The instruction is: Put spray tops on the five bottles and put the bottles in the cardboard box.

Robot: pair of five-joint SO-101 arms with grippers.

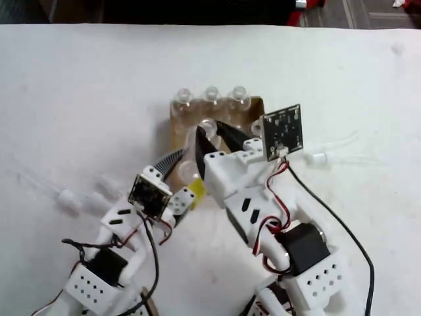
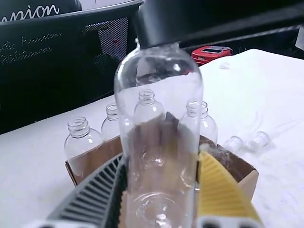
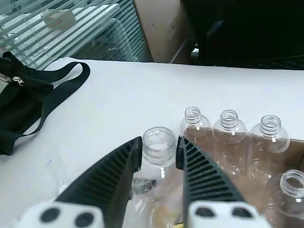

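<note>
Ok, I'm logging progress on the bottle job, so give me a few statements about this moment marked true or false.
1. The left gripper holds a clear bottle by its body. True.
2. The bottles in the cardboard box already wear spray tops. False: their necks are open, and spray tops lie on the table.
3. The right gripper closes on the held bottle's neck. True.
4. The box is empty. False: four bottles stand in it.
</note>
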